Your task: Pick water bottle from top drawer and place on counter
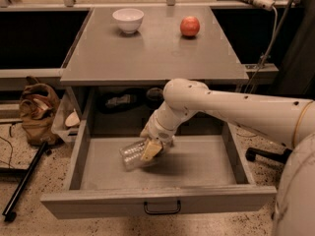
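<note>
The water bottle (131, 154), clear and ribbed, lies on its side on the floor of the open top drawer (206, 163), left of centre. My gripper (149, 149) reaches down into the drawer from the right and is closing on the bottle's right end, with one tan finger (149, 151) across its front. The bottle's cap and label are hidden behind the gripper. The counter (152, 53) is the grey cabinet top directly above the drawer.
A white bowl (128, 19) and a red apple (190, 26) stand at the back of the counter. The drawer's front panel has a black handle (162, 208). A brown bag (38, 111) and a black pole (22, 183) lie on the floor to the left.
</note>
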{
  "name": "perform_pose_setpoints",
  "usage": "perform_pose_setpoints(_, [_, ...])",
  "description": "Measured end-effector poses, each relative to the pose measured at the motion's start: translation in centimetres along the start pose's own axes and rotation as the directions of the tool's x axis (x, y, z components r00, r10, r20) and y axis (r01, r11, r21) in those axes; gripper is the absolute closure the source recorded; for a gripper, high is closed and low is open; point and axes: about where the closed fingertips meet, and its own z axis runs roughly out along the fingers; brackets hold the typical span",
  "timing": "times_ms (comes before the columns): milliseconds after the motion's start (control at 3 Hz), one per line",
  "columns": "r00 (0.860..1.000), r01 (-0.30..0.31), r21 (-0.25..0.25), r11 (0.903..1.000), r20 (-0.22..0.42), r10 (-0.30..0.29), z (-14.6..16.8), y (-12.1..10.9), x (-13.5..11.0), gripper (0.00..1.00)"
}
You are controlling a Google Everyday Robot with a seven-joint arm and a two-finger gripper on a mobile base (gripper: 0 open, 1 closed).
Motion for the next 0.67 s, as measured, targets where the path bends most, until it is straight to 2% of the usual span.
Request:
perform_pose_setpoints(333, [1.000,-0.018,0.047,0.9987,0.024,0.017,-2.0,1.4,0.5,0.65])
perform_pose_setpoints(667, [0.997,-0.041,0.145,0.9886,0.077,0.030,-6.0,4.3,0.7,0.88])
